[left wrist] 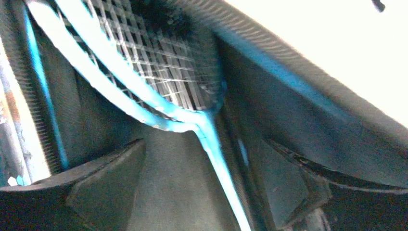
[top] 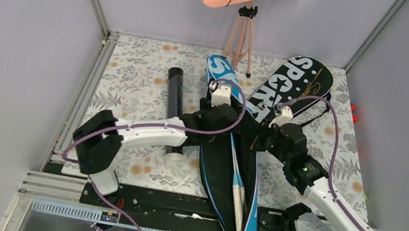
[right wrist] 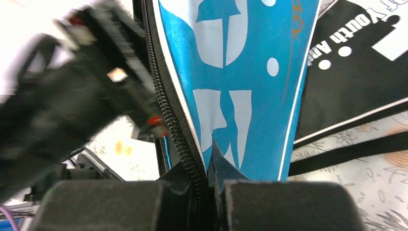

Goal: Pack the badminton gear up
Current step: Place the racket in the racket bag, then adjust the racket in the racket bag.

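**Fig. Racket lying inside the opened blue bag, flap being held aside.**
I am holding my left claw (left wrist: 204, 159) wide open, gripping nothing, just over the throat of the racket (left wrist: 159, 103) inside the blue bag (top: 222, 71) on the bench (top: 134, 72). My right claw (right wrist: 210, 192) is pinching shut on the bag's zipper edge. The racket is lying along the bag's length, hoop pointing away from my bases, grip toward them. Risk: if that pinch slips, the flap may drop onto my left claw, which could then snag the strings.
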